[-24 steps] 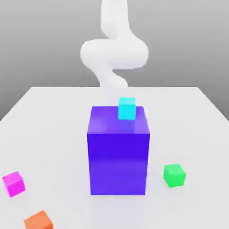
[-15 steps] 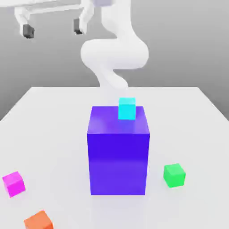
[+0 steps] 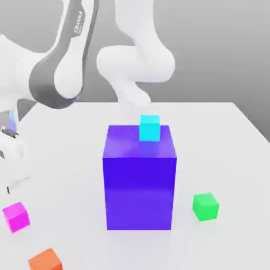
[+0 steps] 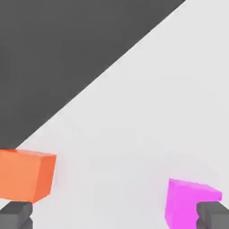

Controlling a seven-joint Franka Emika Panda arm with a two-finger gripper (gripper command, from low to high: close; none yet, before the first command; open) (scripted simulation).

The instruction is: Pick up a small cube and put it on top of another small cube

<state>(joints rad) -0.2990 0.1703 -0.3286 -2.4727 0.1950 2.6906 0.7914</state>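
Nearest in the exterior view, the orange small cube (image 3: 46, 260) lies on the table (image 3: 232, 158), toward the exterior view's left; the hand view shows it close to one of the table's edges. A little farther back and nearer the table's left side, as the exterior view has it, sits the magenta-pink small cube (image 3: 17, 217), resting flat. The pincer (image 4: 114, 215) is over this part of the table, spread wide and holding nothing; in the hand view one finger pad overlaps the magenta-pink small cube, though I cannot tell whether they touch. The green small cube (image 3: 205, 206) rests toward the exterior view's right, beside the upright blue-violet block (image 3: 140, 192) and apart from it. On the block's top face stands the cyan small cube (image 3: 150, 128), right of centre and toward the far edge. The white arm (image 3: 135, 63) rises behind, near the table's far edge.
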